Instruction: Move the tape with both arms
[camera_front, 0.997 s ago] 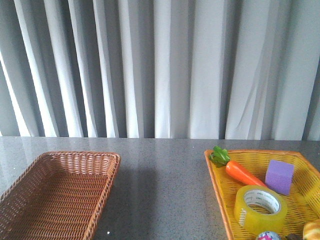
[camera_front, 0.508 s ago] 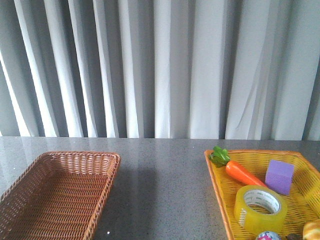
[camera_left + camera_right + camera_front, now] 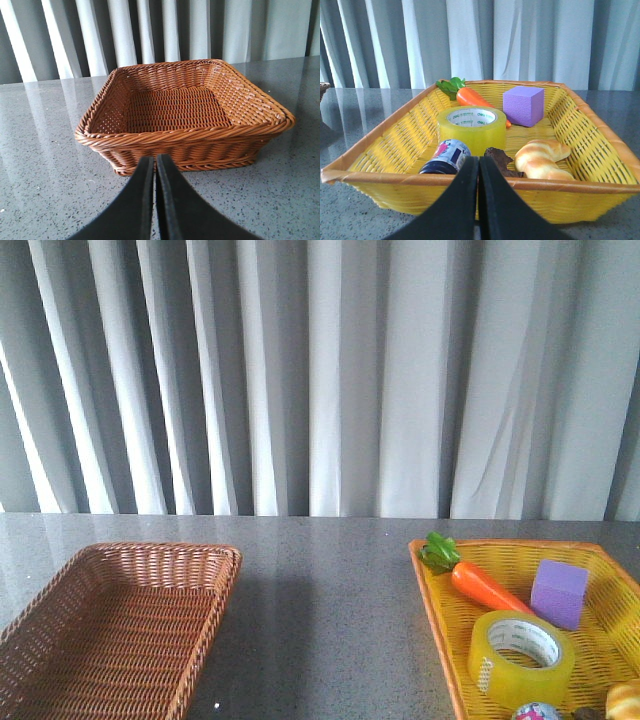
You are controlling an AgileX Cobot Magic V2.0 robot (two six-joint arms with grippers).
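The yellow tape roll (image 3: pixel 521 658) lies flat in the yellow basket (image 3: pixel 440 615) at the table's right; it also shows in the right wrist view (image 3: pixel 471 129). My right gripper (image 3: pixel 479 161) is shut and empty, low in front of that basket's near rim, short of the tape. My left gripper (image 3: pixel 155 160) is shut and empty, just in front of the empty brown wicker basket (image 3: pixel 185 132). Neither arm shows in the front view.
In the yellow basket (image 3: pixel 390 135) with the tape lie a carrot (image 3: pixel 472 97), a purple cube (image 3: pixel 522 105), a croissant (image 3: pixel 541 159), a small can (image 3: pixel 446 157) and a dark brown piece (image 3: pixel 499 160). The brown basket (image 3: pixel 110 625) sits at the table's left. Grey curtains hang behind.
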